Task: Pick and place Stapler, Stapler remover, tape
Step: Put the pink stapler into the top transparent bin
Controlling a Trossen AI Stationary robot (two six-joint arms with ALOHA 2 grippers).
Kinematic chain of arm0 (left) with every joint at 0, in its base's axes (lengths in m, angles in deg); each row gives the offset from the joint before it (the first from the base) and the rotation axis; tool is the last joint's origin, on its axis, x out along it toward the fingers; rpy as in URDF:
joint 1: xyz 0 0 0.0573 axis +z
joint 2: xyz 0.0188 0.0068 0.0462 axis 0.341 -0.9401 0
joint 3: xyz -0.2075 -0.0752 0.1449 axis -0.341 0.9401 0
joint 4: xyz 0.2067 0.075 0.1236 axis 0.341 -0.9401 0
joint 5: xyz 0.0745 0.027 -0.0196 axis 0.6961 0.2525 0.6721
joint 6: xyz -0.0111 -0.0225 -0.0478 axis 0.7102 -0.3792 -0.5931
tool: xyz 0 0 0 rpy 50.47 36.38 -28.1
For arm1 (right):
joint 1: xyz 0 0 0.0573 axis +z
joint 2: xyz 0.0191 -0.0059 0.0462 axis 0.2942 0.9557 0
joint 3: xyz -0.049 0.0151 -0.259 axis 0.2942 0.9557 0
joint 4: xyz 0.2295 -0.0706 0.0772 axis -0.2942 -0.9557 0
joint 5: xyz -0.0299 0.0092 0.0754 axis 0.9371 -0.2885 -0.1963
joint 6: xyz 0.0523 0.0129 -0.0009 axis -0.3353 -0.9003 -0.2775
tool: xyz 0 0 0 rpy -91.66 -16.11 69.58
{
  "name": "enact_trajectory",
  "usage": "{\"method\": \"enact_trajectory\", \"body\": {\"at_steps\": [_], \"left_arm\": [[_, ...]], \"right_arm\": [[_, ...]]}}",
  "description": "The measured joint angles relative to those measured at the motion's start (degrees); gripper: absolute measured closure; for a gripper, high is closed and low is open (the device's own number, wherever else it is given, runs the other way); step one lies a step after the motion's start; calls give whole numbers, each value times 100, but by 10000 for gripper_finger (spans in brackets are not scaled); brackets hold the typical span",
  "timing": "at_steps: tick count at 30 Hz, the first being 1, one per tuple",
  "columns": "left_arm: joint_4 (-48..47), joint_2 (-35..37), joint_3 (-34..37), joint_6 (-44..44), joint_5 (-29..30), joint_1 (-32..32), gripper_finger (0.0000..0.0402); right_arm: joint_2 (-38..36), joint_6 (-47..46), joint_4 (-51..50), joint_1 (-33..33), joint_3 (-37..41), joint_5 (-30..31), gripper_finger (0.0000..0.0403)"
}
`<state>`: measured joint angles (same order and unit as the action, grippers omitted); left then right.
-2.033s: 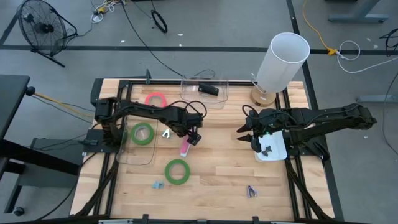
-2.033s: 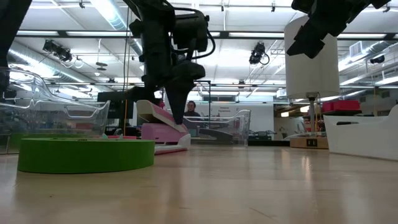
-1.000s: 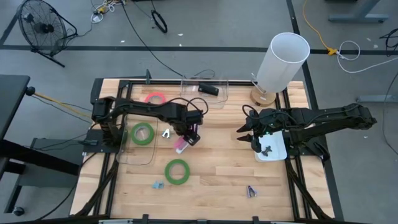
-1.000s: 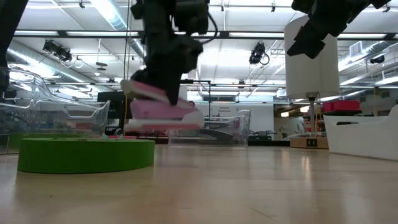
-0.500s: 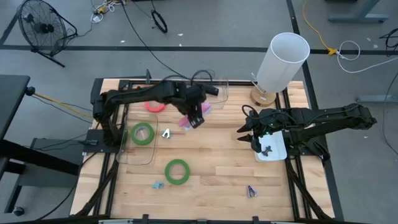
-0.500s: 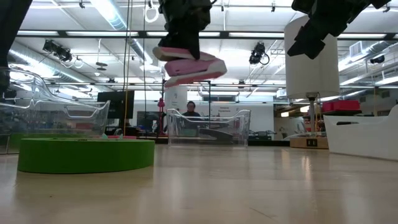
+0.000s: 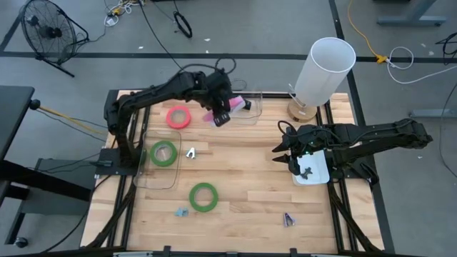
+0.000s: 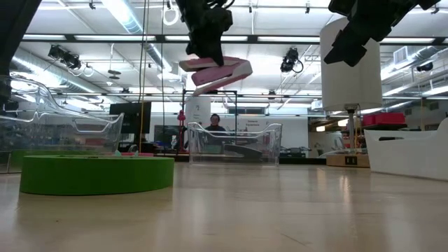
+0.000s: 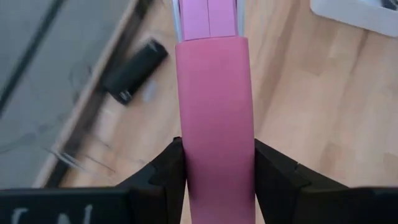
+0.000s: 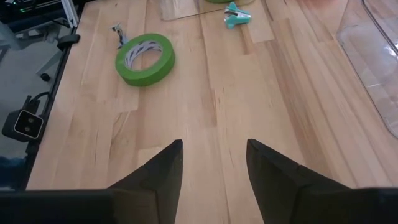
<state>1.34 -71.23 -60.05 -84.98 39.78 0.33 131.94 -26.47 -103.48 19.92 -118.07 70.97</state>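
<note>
A pink stapler (image 7: 233, 106) hangs high over the clear bin (image 7: 251, 114) at the table's far edge, with my left gripper (image 7: 222, 114) shut on it. In the low view the stapler (image 8: 215, 73) is tilted, its top and base slightly parted. A black stapler (image 9: 134, 71) lies in the bin. A pink-red tape roll (image 7: 177, 116) lies flat at the far left, one green roll (image 7: 164, 152) in a clear tray, another (image 7: 203, 196) on the bare wood. My right gripper (image 7: 285, 154) stands open at the right, beside a white tray (image 7: 319, 173). My left gripper pinches the pink stapler's two long sides (image 9: 214, 168) between its two fingers (image 9: 168, 171). The fingers come from above, and the stapler's body runs on forward past them. It is lifted clear of table and bin, tilted.
A tall white cylinder (image 7: 325, 66) on a wooden foot stands at the far right. Small staple removers lie on the wood: white (image 7: 191, 153), teal (image 7: 181, 211) and purple (image 7: 288, 219). Bare wood lies in the middle of the table.
My left gripper has risen and gone toward the table's far edge with the pink stapler, which was on the wood near the middle and now hangs high over the clear bin. My right gripper has kept still.
</note>
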Motion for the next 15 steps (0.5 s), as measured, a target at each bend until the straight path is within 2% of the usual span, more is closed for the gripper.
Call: {"method": "enact_trajectory", "body": {"at_steps": [3,7,10,15], "left_arm": [[440,-19,0,450,-54,159,249],[823,-20,0,1508,-171,315,249],[895,-21,0,2097,-212,413,249],[904,-83,-2,2326,-426,594,249]], "right_arm": [[0,0,2,0,0,2,227],[0,0,2,0,0,0,227],[0,0,2,0,0,0,227],[0,0,2,0,0,2,227]]}}
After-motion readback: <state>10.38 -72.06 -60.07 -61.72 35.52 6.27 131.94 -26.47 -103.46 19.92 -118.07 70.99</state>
